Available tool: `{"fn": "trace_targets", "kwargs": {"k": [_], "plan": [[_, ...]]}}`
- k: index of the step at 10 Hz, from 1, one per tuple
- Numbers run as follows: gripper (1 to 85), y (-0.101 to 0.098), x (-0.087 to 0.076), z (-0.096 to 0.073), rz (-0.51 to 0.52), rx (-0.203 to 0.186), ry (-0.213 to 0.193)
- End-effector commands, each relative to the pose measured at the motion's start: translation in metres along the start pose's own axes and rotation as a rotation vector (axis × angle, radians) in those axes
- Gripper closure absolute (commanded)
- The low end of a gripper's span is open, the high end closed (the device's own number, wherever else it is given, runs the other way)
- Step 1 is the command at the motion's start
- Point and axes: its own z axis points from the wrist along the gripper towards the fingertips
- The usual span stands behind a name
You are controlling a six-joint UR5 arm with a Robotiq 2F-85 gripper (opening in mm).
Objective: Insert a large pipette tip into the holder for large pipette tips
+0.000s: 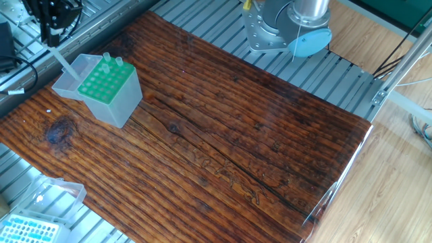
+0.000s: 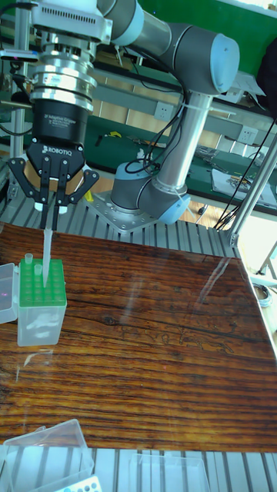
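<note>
The holder for large pipette tips (image 1: 102,84) is a translucent box with a green grid top, and it stands at the left of the wooden table; in the tall view the holder (image 2: 38,311) is at the left edge. Its clear lid (image 1: 69,79) hangs open at its left side. Two tips (image 1: 112,61) stand in its far row. My gripper (image 2: 51,204) hangs above it, shut on the large pipette tip (image 2: 46,250), which points down over the green grid. In the fixed view the gripper (image 1: 52,28) is at the top left, and the slanted large pipette tip (image 1: 63,62) shows over the lid.
A flatter box with a light-blue grid (image 1: 27,230) and a clear lid (image 1: 57,191) sits off the table's front left corner. The arm's base (image 1: 287,27) is bolted to the metal frame behind the table. The table's right edge (image 1: 351,158) drops off to the floor.
</note>
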Motion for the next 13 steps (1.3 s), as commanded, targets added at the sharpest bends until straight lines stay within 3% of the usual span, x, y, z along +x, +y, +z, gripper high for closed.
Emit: {"fn": "trace_targets", "kwargs": {"k": [1,3,7,10,13], "plan": [[84.7,0.005,0.006,0.008,0.027,-0.008,-0.02],[84.7,0.004,0.027,0.009,0.045,-0.009,0.063],[84.7,-0.01,0.028,0.017,0.042,0.006,0.062],[84.7,-0.014,0.015,0.016,0.009,0.033,0.017],[84.7,-0.012,0.024,0.02,0.024,0.017,0.06]]}}
